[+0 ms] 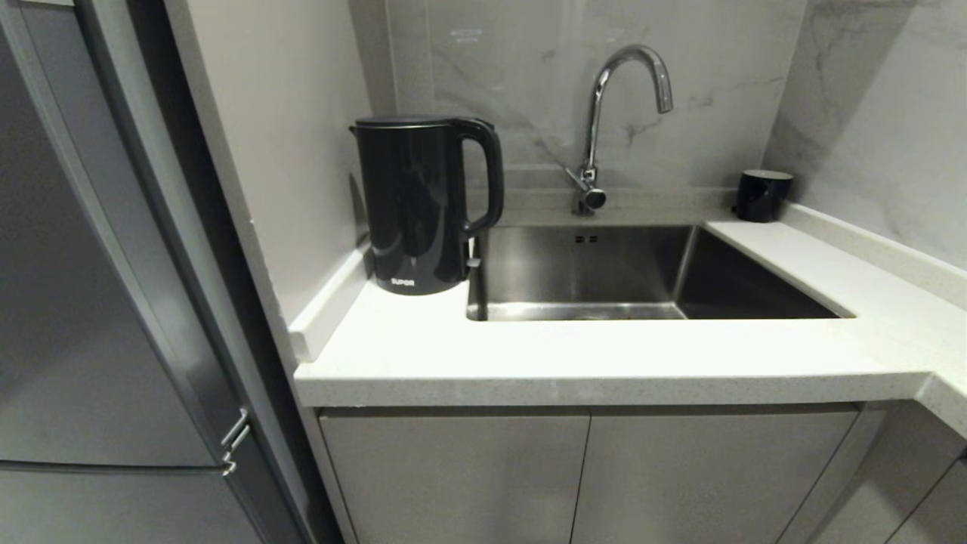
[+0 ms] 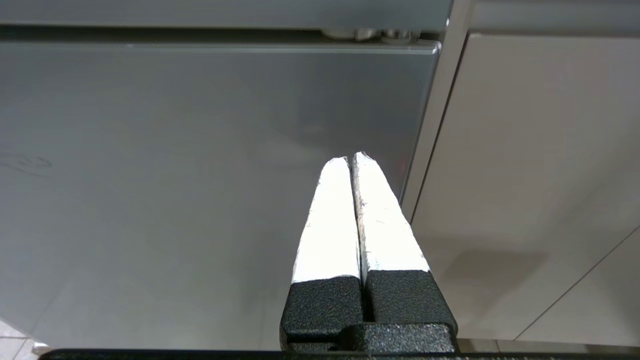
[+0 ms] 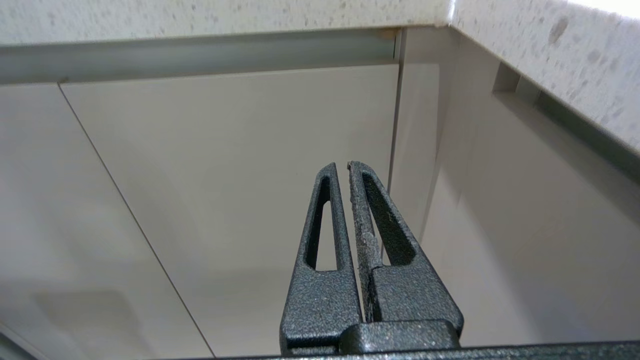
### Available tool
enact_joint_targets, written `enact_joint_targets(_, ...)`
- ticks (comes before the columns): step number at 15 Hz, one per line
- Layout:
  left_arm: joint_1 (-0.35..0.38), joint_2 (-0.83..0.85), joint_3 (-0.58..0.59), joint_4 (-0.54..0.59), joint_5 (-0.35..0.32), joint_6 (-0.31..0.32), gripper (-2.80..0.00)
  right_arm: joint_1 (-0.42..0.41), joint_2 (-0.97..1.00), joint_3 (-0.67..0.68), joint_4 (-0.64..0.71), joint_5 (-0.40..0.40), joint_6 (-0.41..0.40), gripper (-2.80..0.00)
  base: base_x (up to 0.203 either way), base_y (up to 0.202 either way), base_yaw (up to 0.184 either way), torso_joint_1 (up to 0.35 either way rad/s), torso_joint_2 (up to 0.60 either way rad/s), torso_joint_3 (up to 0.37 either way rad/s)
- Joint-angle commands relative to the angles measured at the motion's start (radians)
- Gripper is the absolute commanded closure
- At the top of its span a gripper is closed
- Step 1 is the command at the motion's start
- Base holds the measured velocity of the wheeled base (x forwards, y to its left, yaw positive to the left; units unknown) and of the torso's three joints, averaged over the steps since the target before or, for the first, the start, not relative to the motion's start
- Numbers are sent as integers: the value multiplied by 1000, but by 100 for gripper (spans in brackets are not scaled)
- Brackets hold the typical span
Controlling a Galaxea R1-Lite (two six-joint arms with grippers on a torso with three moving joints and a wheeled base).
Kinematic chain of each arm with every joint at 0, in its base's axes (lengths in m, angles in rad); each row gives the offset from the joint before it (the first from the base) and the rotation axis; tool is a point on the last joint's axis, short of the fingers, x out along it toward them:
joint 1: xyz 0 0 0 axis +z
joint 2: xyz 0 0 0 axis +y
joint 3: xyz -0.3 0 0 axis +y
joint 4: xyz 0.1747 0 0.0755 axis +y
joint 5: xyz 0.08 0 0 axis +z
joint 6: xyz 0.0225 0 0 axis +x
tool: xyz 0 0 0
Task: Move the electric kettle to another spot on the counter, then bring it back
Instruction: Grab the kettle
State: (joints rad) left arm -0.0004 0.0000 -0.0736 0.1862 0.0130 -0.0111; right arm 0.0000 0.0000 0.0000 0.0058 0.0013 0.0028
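Observation:
The electric kettle, glossy black with a loop handle turned toward the sink, stands upright in the back left corner of the white speckled counter, against the side wall. Neither arm shows in the head view. My left gripper hangs low before a grey appliance door, its white-taped fingers pressed together, empty. My right gripper is below the counter's edge, facing the cabinet doors, shut with nothing in it.
A steel sink is set in the counter right of the kettle, with a chrome tap behind it. A small black cup stands at the back right. A tall grey fridge fills the left side.

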Motion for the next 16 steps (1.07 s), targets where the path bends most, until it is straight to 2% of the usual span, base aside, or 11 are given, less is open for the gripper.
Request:
enact_joint_targets(1,1,0,-2,1,1,-1,0,0,2,0,0,0,0,0,0,0,0,17,-213,-191)
enact_joint_targets(7,0,0,-2,1,1,-1,0,0,2,0,0,0,0,0,0,0,0,54,-414,-355)
enact_joint_targets(16,0,0,0,1,1,-1,0,0,2,0,0,0,0,0,0,0,0,140,-516,-382)
